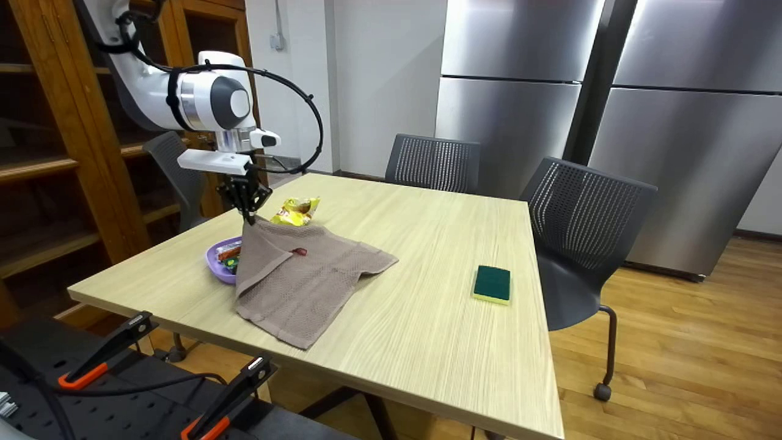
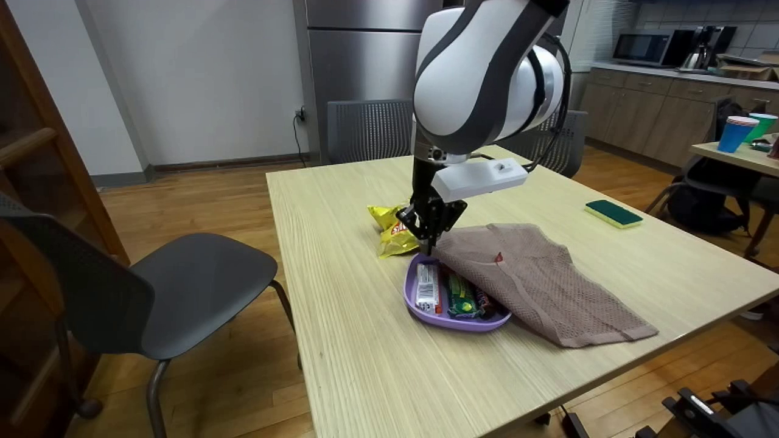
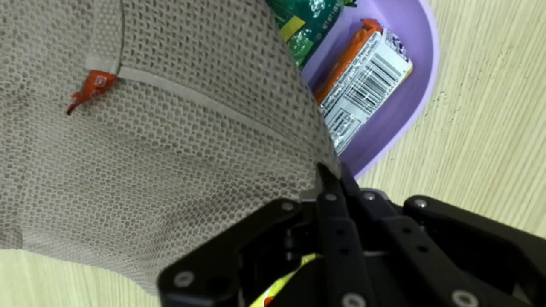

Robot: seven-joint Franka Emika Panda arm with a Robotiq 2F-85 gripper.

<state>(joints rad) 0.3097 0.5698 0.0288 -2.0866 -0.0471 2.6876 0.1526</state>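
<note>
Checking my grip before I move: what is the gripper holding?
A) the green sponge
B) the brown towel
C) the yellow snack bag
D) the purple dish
B: in the wrist view, the brown towel gathers to a point pinched in the closed gripper.

Kitchen or break room: steel fridges point(image 1: 504, 128), microwave point(image 2: 640, 47) on counter point(image 2: 642, 83), chairs point(image 1: 583, 226) around table point(image 1: 440, 305).

Leans in over the table point(image 1: 427, 244) with 1 white arm point(image 2: 450, 100), nearer to the left edge than to the right in exterior view 1. Bends at the wrist point(image 1: 235, 139) and points the black gripper point(image 3: 338, 175) downward, low above the table. Holds the 2 slim fingers point(image 3: 337, 213) side by side, pinched together at the tips.
</note>
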